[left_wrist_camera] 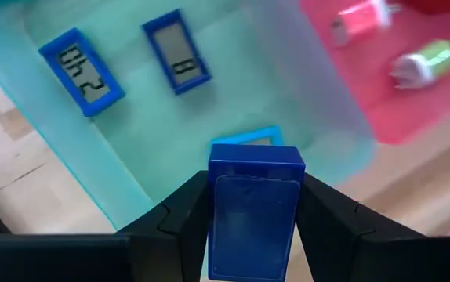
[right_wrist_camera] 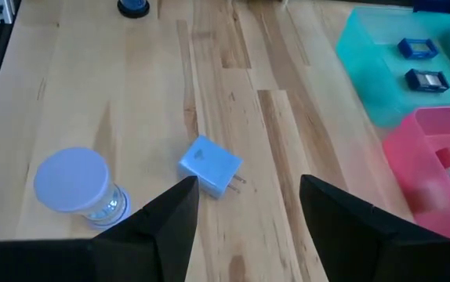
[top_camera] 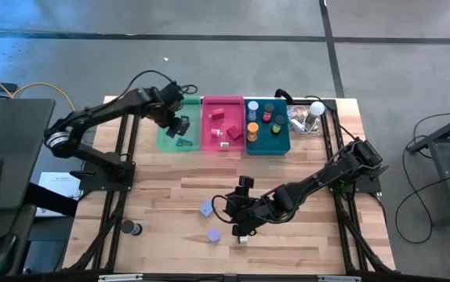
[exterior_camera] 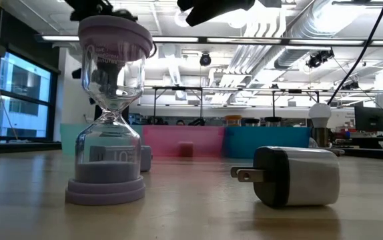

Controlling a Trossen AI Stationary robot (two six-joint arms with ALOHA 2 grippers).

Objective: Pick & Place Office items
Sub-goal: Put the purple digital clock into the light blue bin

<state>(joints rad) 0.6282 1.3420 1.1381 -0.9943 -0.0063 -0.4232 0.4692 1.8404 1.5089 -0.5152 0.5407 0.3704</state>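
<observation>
Blue plastic clamped in the left gripper point(left_wrist_camera: 255, 180): a small blue block point(left_wrist_camera: 255, 215) pinched upright between both fingers, hanging over the green bin point(top_camera: 170, 146), the one touching the pink bin point(top_camera: 207, 146) on the left arm's side. Not yet let go. Beneath the block, three blue display pieces point(left_wrist_camera: 80, 70) already lying flat on that bin's floor, one half hidden behind the held block. Inside the pink bin itself, a handful of pink and red pieces point(top_camera: 215, 117), sorted. Hard against its other side, the teal bin point(top_camera: 281, 146), loaded with small hourglasses. Past the teal bin, farther again from the pink one, the white bulb point(top_camera: 317, 108) and clear clutter, none of this job's business. Over to the right gripper point(right_wrist_camera: 244, 227): fingers spread wide, nothing between them, hovering high over bare wood well out from the pink bin, toward the table's front edge. Waiting out there: lavender hourglass point(right_wrist_camera: 72, 184), lavender-blue plug block point(right_wrist_camera: 209, 166) just beside it, black-and-white charger point(exterior_camera: 298, 175) lying on its side, and a dark-capped hourglass point(top_camera: 133, 228) farthest of all from the pink bin. By the look of it, most of the sorting done, one drop pending, four pieces left to fetch.
</observation>
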